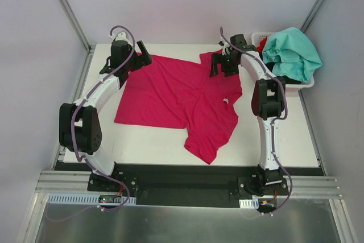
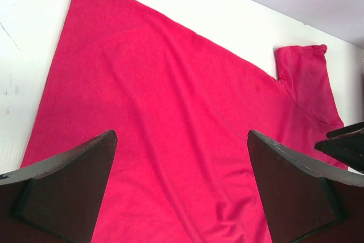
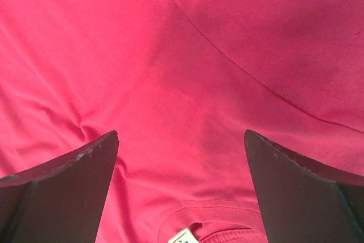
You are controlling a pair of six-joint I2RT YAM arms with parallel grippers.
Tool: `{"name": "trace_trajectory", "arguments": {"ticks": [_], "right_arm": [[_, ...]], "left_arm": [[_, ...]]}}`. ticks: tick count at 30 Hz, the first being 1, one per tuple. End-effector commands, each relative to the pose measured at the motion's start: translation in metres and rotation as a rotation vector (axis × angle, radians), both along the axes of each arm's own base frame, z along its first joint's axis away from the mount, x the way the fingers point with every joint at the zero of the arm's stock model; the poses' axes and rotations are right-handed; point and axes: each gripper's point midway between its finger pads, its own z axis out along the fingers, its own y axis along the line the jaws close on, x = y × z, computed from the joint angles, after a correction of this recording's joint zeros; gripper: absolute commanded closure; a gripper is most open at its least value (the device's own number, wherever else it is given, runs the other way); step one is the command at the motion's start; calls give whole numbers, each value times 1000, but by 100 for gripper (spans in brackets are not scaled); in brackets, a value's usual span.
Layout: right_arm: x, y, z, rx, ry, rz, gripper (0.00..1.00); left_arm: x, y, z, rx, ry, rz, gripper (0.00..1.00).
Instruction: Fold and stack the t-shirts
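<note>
Cloth fills the middle of the overhead view: a magenta-pink t-shirt [image 1: 176, 98] lies spread on the white table [image 1: 148, 147], mostly flat. Its lower right part is bunched and trails toward the near edge, and a small white label [image 1: 226, 101] shows on its right half. The left gripper [image 1: 142, 61] hangs over the shirt's far left corner with its jaws spread and nothing between them. The right gripper [image 1: 222, 64] hangs over the far right edge of the shirt, equally wide open and empty. At the far right corner stands a white basket [image 1: 304, 86], with a teal-mint t-shirt [image 1: 293, 52] heaped over its rim and a bit of red cloth [image 1: 263, 42] showing behind it.

From the left wrist, both dark fingers [image 2: 68, 186] stand far apart above the magenta-pink t-shirt [image 2: 170, 83] and grip nothing. The shirt's straight edge runs diagonally across bare table [image 2: 28, 32], and one short sleeve [image 2: 307, 78] sticks out at upper right.

From the right wrist, the fingers [image 3: 296, 192] are likewise wide apart and not pinching cloth. Magenta fabric [image 3: 199, 55] fills the whole frame, a curved seam crosses it, and the collar [image 3: 216, 209] with the white label [image 3: 185, 236] sits at the bottom edge between the fingers.
</note>
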Motion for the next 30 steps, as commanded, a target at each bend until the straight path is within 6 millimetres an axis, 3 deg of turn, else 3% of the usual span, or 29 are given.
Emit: {"name": "trace_trajectory", "arguments": {"ticks": [1, 9, 19, 30], "right_arm": [[-2, 12, 11, 95, 14, 28, 4], [-7, 18, 8, 109, 41, 46, 4], [-15, -18, -18, -143, 96, 6, 4], [-14, -49, -27, -231, 136, -87, 4]], "left_arm": [[3, -6, 20, 3, -56, -22, 1], [5, -7, 19, -2, -52, -23, 1], [5, -9, 15, -14, -42, -26, 1], [3, -9, 18, -18, -46, -27, 1]]}}
